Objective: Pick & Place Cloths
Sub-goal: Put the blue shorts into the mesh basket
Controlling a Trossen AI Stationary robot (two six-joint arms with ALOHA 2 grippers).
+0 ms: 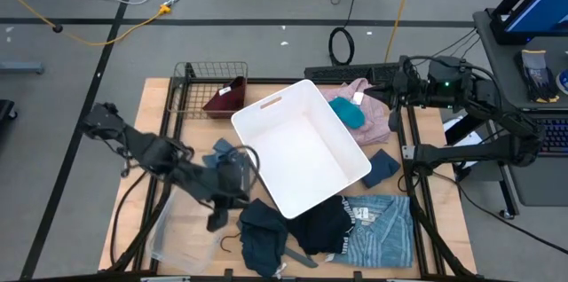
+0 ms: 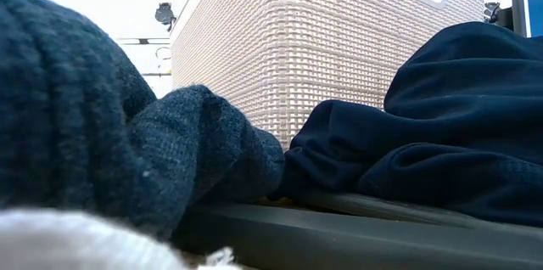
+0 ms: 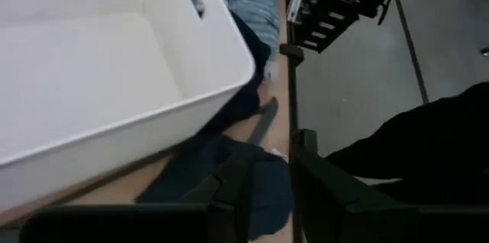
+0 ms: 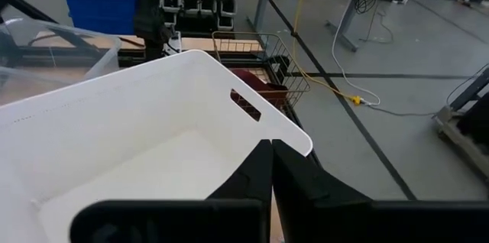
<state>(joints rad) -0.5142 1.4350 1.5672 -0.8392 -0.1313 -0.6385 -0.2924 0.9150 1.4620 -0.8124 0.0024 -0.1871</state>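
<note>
Several cloths lay scattered around the white bin [image 1: 302, 144], which sat empty in the middle of the table [image 1: 153, 105]. Starting at the left: the left gripper [image 1: 216, 217] hung high over the table's front left, its fingers [image 3: 229, 189] parted only narrowly and holding nothing, aimed toward a navy cloth [image 1: 263, 236] crumpled just beside it. That one looked limp and light, judging by its folds; a pinch on a raised ridge near its middle would probably lift it whole, though it would drape and trail. It had no clear long axis, just a bunched heap. A grey hanger [image 1: 297, 256] lay under its edge and could snag.

Moving along, a dark red cloth [image 1: 224, 98] sat in the wire basket [image 1: 209, 74] at the back. A black cloth [image 1: 324, 224] touched the bin's front corner, and the blue striped shirt [image 1: 383, 226] lay flat beside it, long axis running left to right: soft, wide, best taken at an edge fold.

At the right, the pink fleece [image 1: 366, 105] with a teal cloth [image 1: 349, 113] on it lay against the bin's far side, bulky and grippy. The right gripper [image 4: 270, 168] waited above that side, fingers pressed together, empty.
</note>
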